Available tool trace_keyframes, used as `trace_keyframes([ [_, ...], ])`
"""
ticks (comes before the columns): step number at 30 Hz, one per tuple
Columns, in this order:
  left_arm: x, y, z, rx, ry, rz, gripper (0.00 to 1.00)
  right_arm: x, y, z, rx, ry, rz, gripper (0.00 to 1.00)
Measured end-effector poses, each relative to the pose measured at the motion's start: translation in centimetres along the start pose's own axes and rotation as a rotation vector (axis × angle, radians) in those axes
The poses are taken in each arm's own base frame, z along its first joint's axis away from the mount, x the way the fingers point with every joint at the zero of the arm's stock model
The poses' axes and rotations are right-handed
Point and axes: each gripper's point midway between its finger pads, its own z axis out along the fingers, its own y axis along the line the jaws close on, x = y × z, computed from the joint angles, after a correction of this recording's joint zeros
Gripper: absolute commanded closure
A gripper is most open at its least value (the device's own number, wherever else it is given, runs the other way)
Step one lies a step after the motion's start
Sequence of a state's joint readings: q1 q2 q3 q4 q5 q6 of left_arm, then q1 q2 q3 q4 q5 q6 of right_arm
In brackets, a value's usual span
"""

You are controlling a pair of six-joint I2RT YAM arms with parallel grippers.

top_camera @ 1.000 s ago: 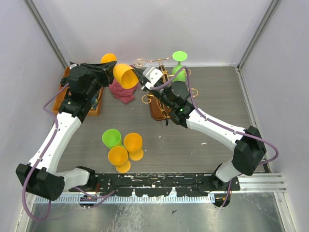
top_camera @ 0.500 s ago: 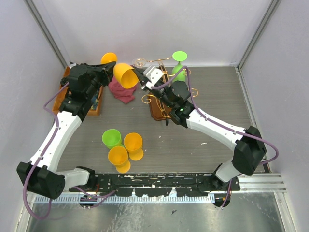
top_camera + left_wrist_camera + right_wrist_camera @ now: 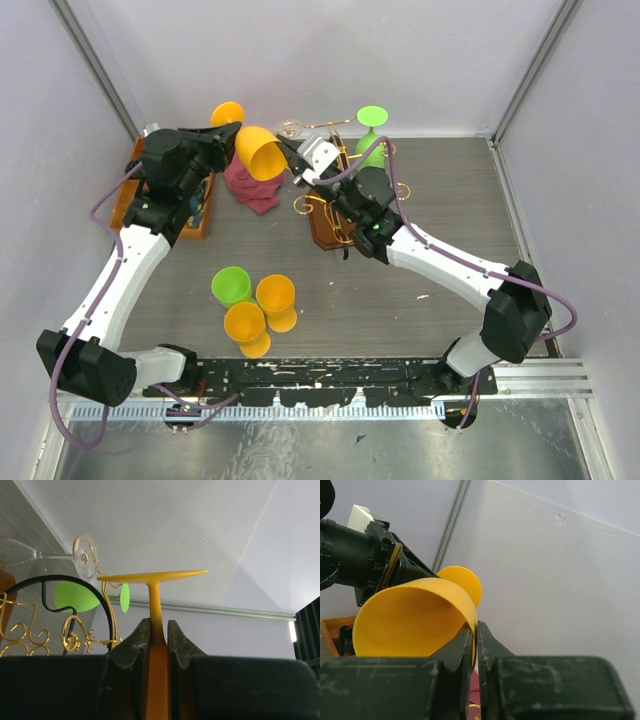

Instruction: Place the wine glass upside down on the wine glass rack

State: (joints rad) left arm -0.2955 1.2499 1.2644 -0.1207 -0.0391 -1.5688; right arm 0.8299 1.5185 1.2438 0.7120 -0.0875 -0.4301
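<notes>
An orange wine glass (image 3: 258,152) hangs on its side above the back of the table, held between both arms. My left gripper (image 3: 232,135) is shut on its stem (image 3: 156,605), just below the round foot (image 3: 155,575). The right gripper (image 3: 291,159) pinches the rim of the bowl (image 3: 410,620) between its fingers (image 3: 465,645). The wine glass rack (image 3: 327,226), gold wire on a dark wooden base, stands just right of the glass. It carries a green glass (image 3: 371,135) and a clear glass (image 3: 290,128).
A maroon cloth (image 3: 255,188) lies under the held glass. A wooden tray (image 3: 135,200) sits at the left wall. One green glass (image 3: 231,286) and two orange glasses (image 3: 275,296) stand near the front. Walls close in on the back and both sides.
The left gripper's jaws have closed onto the stem. The glass and the left wrist have shifted slightly toward the back; the right arm has barely moved.
</notes>
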Motion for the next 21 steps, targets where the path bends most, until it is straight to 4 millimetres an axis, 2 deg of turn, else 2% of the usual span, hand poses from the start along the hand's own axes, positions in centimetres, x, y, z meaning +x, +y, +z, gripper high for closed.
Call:
trace_keyframes([
  [4, -0.2, -0.8, 0.1, 0.026, -0.013, 0.060, 1.00, 0.0, 0.2, 0.0, -0.005, 0.000, -0.003, 0.77],
  [11, -1.1, -3.8, -0.5, 0.112, -0.049, 0.177, 1.00, 0.5, 1.0, -0.2, -0.032, 0.033, -0.008, 0.57],
  [21, -5.1, -5.2, -1.0, 0.162, -0.152, 0.269, 1.00, 2.1, 1.2, -2.2, -0.036, 0.130, -0.030, 0.28],
])
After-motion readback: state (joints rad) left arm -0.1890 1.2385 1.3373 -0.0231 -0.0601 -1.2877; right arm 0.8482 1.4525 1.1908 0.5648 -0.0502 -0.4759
